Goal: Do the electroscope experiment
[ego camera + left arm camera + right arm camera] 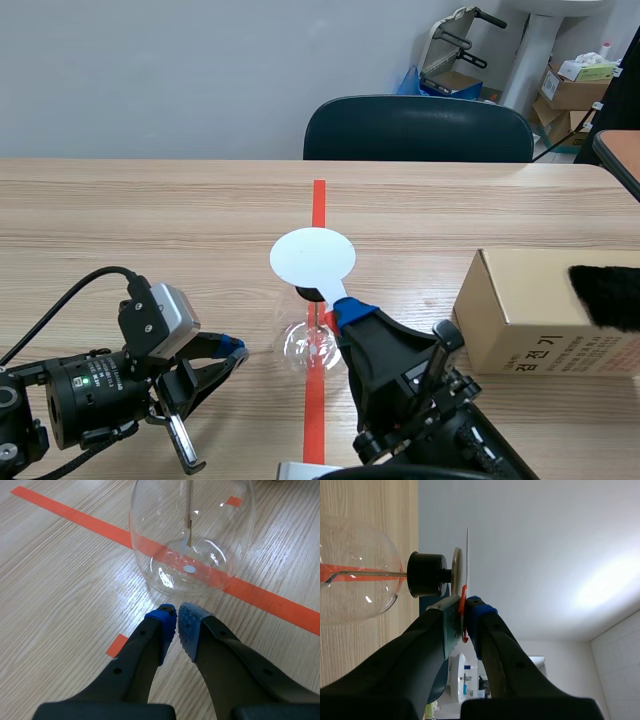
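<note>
Right pincer [466, 615]: closed on the red-edged grip of the white disc [312, 257]. I am holding it firmly.
White disc: held flat over the electroscope's metal cap [456, 570]. They look touching or just apart; I cannot tell which.
Electroscope: the glass flask [192, 535] stands upright on the counter [150, 230], on the tape line, with the black stopper [426, 574] seated in its neck.
Left pincer [177, 622]: pads all but together, holding nothing, tips just beside the flask's base.
Leaf: the foil at the end of the rod [189, 510] stands out at an angle. It is spread from the rod.
Progress: I judge the disc to be at the presenting step. Reading the leaf, withdrawing the disc and setting it down are left.
Right arm pose: comes in low and angles upward, so the wrist looks sideways across the cap.
Left arm pose: lies low along the counter, pointing at the flask.
Surroundings: a cardboard box [540, 310] stands well apart from the flask, with a black fur piece [607, 295] on it.
</note>
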Controlling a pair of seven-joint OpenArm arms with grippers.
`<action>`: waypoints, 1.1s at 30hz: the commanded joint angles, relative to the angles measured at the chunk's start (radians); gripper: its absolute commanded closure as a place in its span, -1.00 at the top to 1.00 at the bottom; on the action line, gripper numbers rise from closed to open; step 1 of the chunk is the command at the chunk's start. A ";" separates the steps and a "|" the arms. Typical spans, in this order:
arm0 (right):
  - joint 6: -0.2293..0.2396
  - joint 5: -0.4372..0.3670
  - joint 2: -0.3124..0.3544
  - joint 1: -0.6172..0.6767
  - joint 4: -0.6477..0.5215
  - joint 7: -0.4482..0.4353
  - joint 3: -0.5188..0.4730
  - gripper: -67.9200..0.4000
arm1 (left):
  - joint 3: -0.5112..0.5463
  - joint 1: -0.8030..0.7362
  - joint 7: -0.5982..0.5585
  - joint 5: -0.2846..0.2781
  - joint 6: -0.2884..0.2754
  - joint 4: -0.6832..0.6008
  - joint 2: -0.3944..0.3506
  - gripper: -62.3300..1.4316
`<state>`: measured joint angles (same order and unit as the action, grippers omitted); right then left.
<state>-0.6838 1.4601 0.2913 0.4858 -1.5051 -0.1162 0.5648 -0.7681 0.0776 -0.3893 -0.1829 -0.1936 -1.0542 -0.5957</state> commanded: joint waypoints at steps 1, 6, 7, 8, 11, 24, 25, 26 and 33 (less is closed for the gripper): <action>-0.011 0.001 0.005 -0.003 -0.020 -0.003 -0.005 -0.97 | 0.002 -0.003 -0.010 -0.007 0.000 -0.018 0.002 -0.75; -0.011 0.001 0.005 -0.003 -0.020 -0.003 -0.005 -0.97 | 0.002 -0.003 -0.010 -0.007 0.000 -0.018 0.002 -0.75; -0.011 0.001 0.005 -0.003 -0.020 -0.003 -0.005 -0.97 | 0.002 -0.003 -0.010 -0.007 0.000 -0.018 0.002 -0.75; -0.011 0.001 0.005 -0.003 -0.020 -0.003 -0.005 -0.97 | 0.002 -0.003 -0.010 -0.007 0.000 -0.018 0.002 -0.75; -0.011 0.001 0.005 -0.003 -0.020 -0.002 -0.005 -0.97 | 0.002 -0.003 -0.010 -0.007 0.000 -0.018 0.002 -0.75; -0.011 0.001 0.005 -0.003 -0.020 0.166 -0.005 -0.97 | 0.002 -0.003 -0.010 -0.007 0.000 -0.018 0.002 -0.75; -0.011 0.001 0.005 -0.003 -0.020 0.191 -0.005 -0.97 | 0.002 -0.003 -0.010 -0.007 0.000 -0.018 0.002 -0.75; -0.011 0.001 0.005 -0.003 -0.020 0.216 -0.005 -0.97 | 0.002 -0.003 -0.010 -0.007 0.000 -0.018 0.002 -0.75; -0.011 0.001 0.005 -0.003 -0.020 0.372 -0.005 -0.97 | 0.002 -0.003 -0.010 -0.007 0.000 -0.018 0.002 -0.75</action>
<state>-0.6838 1.4601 0.2913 0.4858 -1.5051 0.2481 0.5648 -0.7681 0.0776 -0.3897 -0.1829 -0.1936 -1.0542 -0.5957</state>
